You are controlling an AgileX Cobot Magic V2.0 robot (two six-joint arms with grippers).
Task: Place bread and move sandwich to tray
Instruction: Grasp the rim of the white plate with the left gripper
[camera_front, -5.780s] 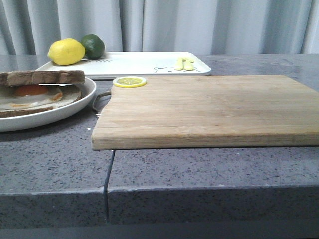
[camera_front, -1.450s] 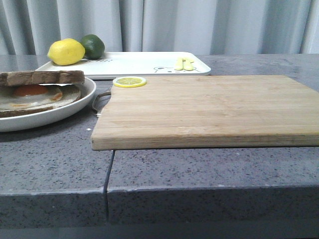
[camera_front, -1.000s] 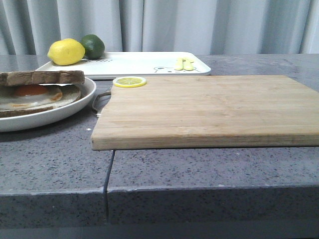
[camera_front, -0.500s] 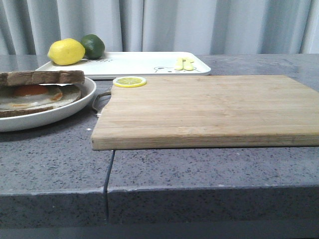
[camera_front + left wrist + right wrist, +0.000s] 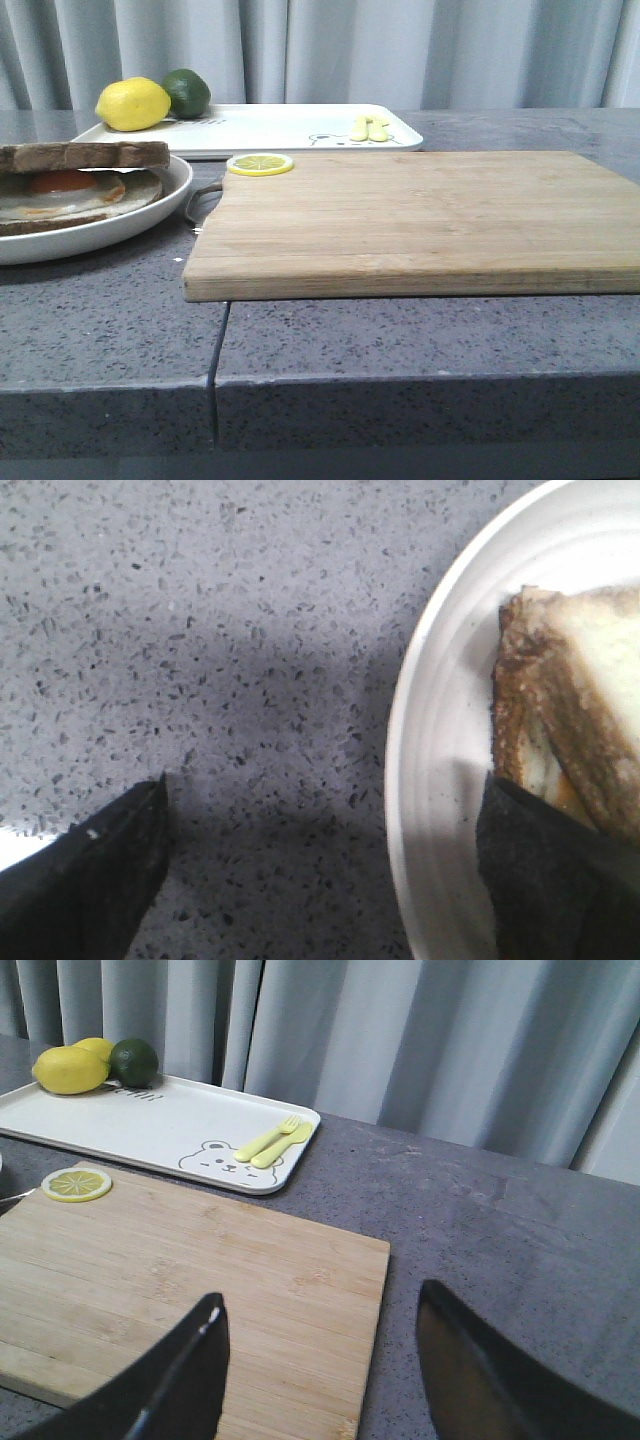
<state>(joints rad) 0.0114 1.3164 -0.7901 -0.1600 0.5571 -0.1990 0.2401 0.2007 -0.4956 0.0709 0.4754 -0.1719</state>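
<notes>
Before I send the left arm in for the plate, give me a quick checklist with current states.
1. Left gripper open, straddling the plate rim: ok.
2. Sandwich sits on the plate, top slice in place: ok.
3. Tray has bare space between the lemons and the cutlery: ok.
4. Right gripper open, above the board, holding nothing: ok.
5. Plate lift clearance underneath: cannot tell.

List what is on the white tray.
On the tray: two lemons and an avocado at one end, and a small yellow fork and spoon beside the bear drawing. Nothing shows behind the fruit; that corner is hidden.
</notes>
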